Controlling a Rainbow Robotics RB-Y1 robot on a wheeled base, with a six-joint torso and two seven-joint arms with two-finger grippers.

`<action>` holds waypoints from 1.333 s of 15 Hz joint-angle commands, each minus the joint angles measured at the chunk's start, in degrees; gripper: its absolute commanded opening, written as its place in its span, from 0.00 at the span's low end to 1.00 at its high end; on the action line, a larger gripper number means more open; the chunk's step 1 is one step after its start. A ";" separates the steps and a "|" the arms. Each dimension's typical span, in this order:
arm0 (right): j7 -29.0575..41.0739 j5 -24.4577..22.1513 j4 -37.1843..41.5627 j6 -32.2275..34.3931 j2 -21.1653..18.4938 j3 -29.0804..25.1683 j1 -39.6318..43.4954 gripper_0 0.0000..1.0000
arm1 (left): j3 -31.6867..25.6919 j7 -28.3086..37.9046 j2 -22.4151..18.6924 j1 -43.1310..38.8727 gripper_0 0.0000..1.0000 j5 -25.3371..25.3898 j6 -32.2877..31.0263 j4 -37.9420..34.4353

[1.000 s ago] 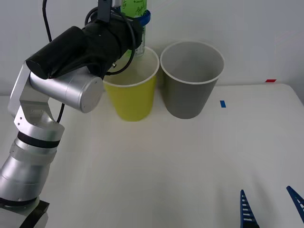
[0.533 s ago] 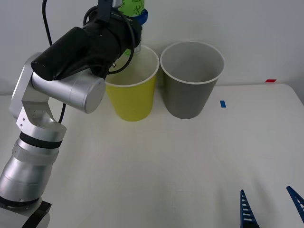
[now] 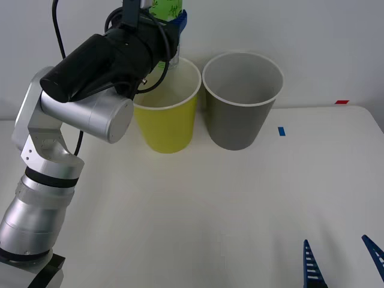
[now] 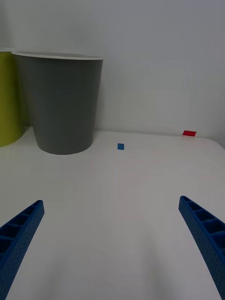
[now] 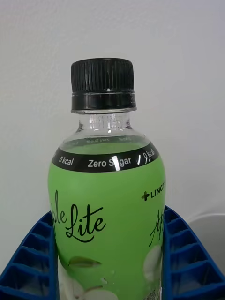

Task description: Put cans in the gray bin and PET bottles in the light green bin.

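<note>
left tool (image 3: 171, 18) raised high, opening (right tool (image 3: 342, 264) low, spread).

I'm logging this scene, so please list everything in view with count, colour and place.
Bottle: one, green label, black cap, upright, held above the green bin's back rim.
Green bin: one, yellow-green, white rim, table's far side, left of the gray bin.
Gray bin: one, dark gray, pale rim, beside the green bin.
Tape marks: one blue, one red, on the table right of the gray bin.
Table: one, white.
Left gripper: blue fingers opening around the bottle.
Right gripper: blue fingers open, low over the near right table.
</note>
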State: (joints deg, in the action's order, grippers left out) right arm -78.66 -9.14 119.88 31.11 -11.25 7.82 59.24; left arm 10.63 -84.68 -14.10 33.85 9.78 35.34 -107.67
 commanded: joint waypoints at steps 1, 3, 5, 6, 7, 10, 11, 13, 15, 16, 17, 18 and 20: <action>0.00 0.00 0.00 0.00 0.00 0.00 0.00 1.00 | 0.00 0.83 -0.49 -0.01 1.00 -0.03 -0.01 0.09; 0.00 0.00 0.00 0.00 0.00 0.00 0.00 1.00 | 0.00 1.44 -0.93 -0.10 1.00 -0.03 -0.01 0.09; 0.00 0.00 0.00 0.00 0.00 0.00 0.00 1.00 | -0.09 1.97 -1.46 -0.01 1.00 -0.03 -0.01 0.09; 0.00 0.00 0.00 0.00 0.00 0.00 0.00 1.00 | -0.09 2.32 -1.81 -0.01 1.00 0.06 -0.01 0.09; 0.00 0.00 0.00 0.00 0.00 0.00 0.00 1.00 | 0.00 2.59 -1.99 -0.01 1.00 0.15 0.08 0.09; 0.00 0.00 0.00 0.00 0.00 0.00 0.00 1.00 | 0.00 3.47 -2.60 -0.10 1.00 0.24 -0.01 0.09; 0.00 0.00 0.00 0.00 0.00 0.00 0.00 1.00 | -0.09 3.64 -2.78 -0.10 1.00 0.33 0.08 0.09; 0.00 0.00 0.00 0.00 0.00 0.00 0.00 1.00 | 0.00 4.08 -3.13 -0.18 1.00 0.77 -0.01 0.01; 0.00 0.00 0.00 0.00 0.00 0.00 0.00 1.00 | 0.00 4.26 -3.31 -0.18 1.00 1.12 -0.01 -0.08; 0.00 0.00 0.00 0.00 0.00 0.00 0.00 1.00 | 0.00 4.35 -3.75 -0.62 1.00 1.56 0.08 -0.78; 0.00 0.00 0.00 0.00 0.00 0.00 0.00 1.00 | -0.09 4.43 -4.45 -2.21 1.00 3.49 0.08 -2.72; 0.00 0.00 0.00 0.00 0.00 0.00 0.00 1.00 | -0.62 4.17 -4.89 -4.76 1.00 4.72 0.08 -5.79; 0.00 0.00 0.00 0.00 0.00 0.00 0.00 1.00 | -1.93 3.55 -4.98 -8.45 1.00 4.55 0.52 -9.75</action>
State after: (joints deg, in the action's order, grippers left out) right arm -78.66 -9.14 119.88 31.11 -11.25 7.82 59.24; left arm 9.37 -80.74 -18.91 27.02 14.25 35.69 -115.61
